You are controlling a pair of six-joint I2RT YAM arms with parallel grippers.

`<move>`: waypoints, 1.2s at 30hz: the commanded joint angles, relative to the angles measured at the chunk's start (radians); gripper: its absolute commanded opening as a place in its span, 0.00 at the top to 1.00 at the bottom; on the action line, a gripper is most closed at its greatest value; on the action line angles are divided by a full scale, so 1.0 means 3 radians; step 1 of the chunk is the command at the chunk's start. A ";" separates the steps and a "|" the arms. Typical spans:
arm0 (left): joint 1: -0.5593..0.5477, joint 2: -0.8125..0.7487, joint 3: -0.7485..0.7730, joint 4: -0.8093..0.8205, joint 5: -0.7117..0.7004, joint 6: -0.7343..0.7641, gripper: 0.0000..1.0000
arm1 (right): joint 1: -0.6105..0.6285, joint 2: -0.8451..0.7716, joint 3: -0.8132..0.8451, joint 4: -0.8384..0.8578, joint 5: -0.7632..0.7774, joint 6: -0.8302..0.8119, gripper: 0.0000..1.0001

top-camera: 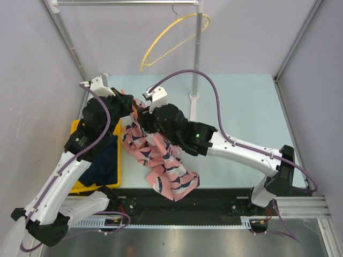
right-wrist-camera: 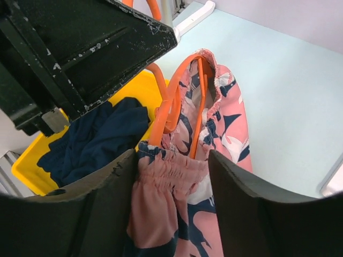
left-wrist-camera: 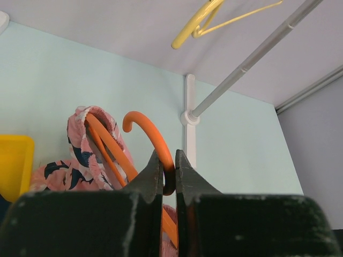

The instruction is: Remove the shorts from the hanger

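Closest to the lens, the left gripper (left-wrist-camera: 169, 163) has its jaws closed on the curved neck of an orange hanger (left-wrist-camera: 143, 122). Only the hook, one shoulder and part of the thin lower bar show above them, and the rest of the bar is lost behind the black finger bodies.

The right gripper (right-wrist-camera: 171, 155) has its jaws set apart with the gathered elastic waistband of the printed shorts (top-camera: 161, 160) filling the gap and touching both inner faces. Whether they squeeze it cannot be told.

These shorts are salmon-pink with navy and white leaf shapes. Their waistband is still looped over the hanger's shoulder, and the rest trails down crumpled onto the pale blue bench (top-camera: 241, 107), just right of the yellow tray (top-camera: 79, 186).

Inside that tray lies the navy shorts (right-wrist-camera: 91, 139), a plain dark, rumpled heap. From above, the left arm covers most of the tray and part of the heap.

Both sets of fingertips are hidden there too, under the wrist housings above the tray's far right corner. A yellow hanger (top-camera: 161, 43) hangs from the rail well beyond the tray.
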 commanded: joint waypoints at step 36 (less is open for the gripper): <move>0.1381 0.0851 0.0565 -0.0335 0.1068 -0.1086 1.00 | 0.0946 -0.1259 -0.1035 -0.1074 0.0310 0.0643 1.00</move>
